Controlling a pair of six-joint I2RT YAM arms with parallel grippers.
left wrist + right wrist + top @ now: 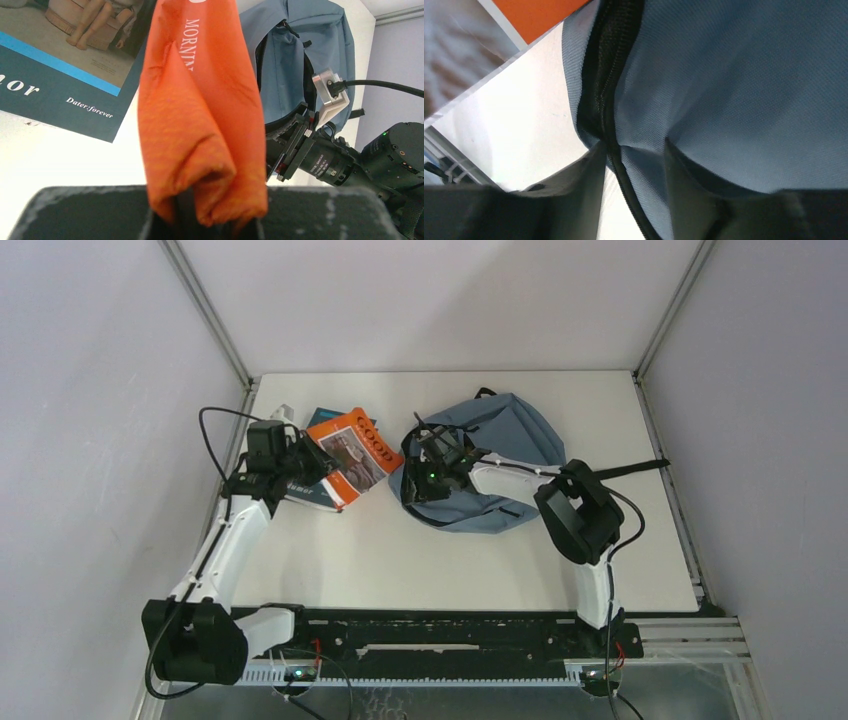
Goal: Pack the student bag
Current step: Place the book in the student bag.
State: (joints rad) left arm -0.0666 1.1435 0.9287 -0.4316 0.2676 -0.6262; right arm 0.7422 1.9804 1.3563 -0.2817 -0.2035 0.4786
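Student bag point(520, 440): flat on the worktop point(400, 560), far side.
Left jaws: clamped on the orange book point(200, 125) (cover already buckling).
Right jaws: pinching the bag's zipper edge.
Risk: the cover may crease or slip, and the bag's mouth may sag shut.

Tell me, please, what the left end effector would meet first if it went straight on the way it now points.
The left end effector is shut on the orange book, which would lead. Beyond it, the line seems to reach the student bag, probably near the right arm's wrist camera; depth is unclear.
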